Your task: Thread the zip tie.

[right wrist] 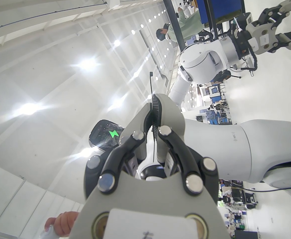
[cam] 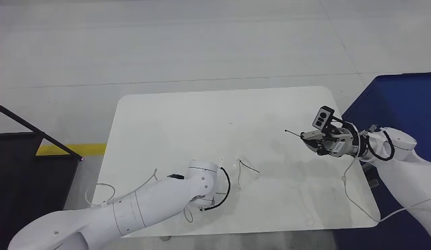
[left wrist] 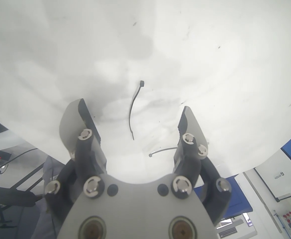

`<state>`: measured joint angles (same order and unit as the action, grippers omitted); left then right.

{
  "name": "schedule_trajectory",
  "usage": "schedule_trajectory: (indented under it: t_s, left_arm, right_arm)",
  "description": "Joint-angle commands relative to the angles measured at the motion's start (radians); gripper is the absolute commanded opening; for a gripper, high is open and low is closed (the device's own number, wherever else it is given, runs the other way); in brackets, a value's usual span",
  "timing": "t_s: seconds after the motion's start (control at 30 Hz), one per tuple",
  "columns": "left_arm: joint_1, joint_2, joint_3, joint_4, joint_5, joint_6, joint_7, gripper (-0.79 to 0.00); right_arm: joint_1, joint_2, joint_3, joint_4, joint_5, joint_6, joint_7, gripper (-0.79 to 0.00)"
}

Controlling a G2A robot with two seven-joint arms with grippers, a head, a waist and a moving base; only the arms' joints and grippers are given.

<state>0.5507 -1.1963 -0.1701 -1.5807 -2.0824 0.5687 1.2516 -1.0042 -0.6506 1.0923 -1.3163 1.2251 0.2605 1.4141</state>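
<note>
White desk [cam: 168,122] on a pale floor [cam: 202,34]. Top view: left arm [cam: 155,203] sits over the near edge and right arm [cam: 397,149] over the right side. The right jaws are clamped on a black zip tie [cam: 295,133], with its head end sticking out toward desk centre. A second black zip tie [cam: 250,166] lies loose on the desk near the left arm's wrist, and a pale zip tie [cam: 238,164] is close by. Left wrist view: the left jaws are wide open with nothing in them, hanging over the desk [left wrist: 210,38]. The second black zip tie [left wrist: 133,110] lies curved on the surface in line with the gap, head end away from the wrist. The pale zip tie [left wrist: 161,151] is just beside one finger, apart from the black one. Right wrist view: the camera faces the ceiling [right wrist: 48,50]. The right jaws are pinched fully shut on the black zip tie [right wrist: 151,85], its head poking up past the tips and the strap running back between them. The left arm [right wrist: 210,58] is farther off, jaws spread.
</note>
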Motion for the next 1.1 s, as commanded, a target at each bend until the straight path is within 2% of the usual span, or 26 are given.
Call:
schedule_trajectory:
  t_s: [0.0,0.13,0.3,0.47,0.73,1.07]
  left_arm:
    - [0.000,-0.005,0.000,-0.003,0.016,0.007,-0.007,-0.385]
    - [0.002,-0.009,0.000,-0.020,0.025,0.007,-0.007,-0.434]
    - [0.001,-0.003,0.000,-0.061,0.030,0.001,-0.001,-0.431]
    - [0.004,0.019,0.000,-0.108,0.019,-0.025,0.025,-0.419]
    - [-0.007,0.036,0.000,-0.100,0.003,-0.019,0.019,-0.406]
    - [-0.017,0.013,0.000,-0.032,-0.040,0.011,-0.011,-0.459]
  right_arm:
    - [0.000,0.000,0.000,0.000,0.000,0.000,0.000,-0.785]
    - [0.000,0.000,0.000,0.000,0.000,0.000,0.000,-0.785]
    - [0.000,0.000,0.000,0.000,0.000,0.000,0.000,-0.785]
    - [0.000,0.000,0.000,0.000,0.000,0.000,0.000,-0.785]
    - [0.000,0.000,0.000,0.000,0.000,0.000,0.000,-0.785]
    - [0.000,0.000,0.000,0.000,0.000,0.000,0.000,-0.785]
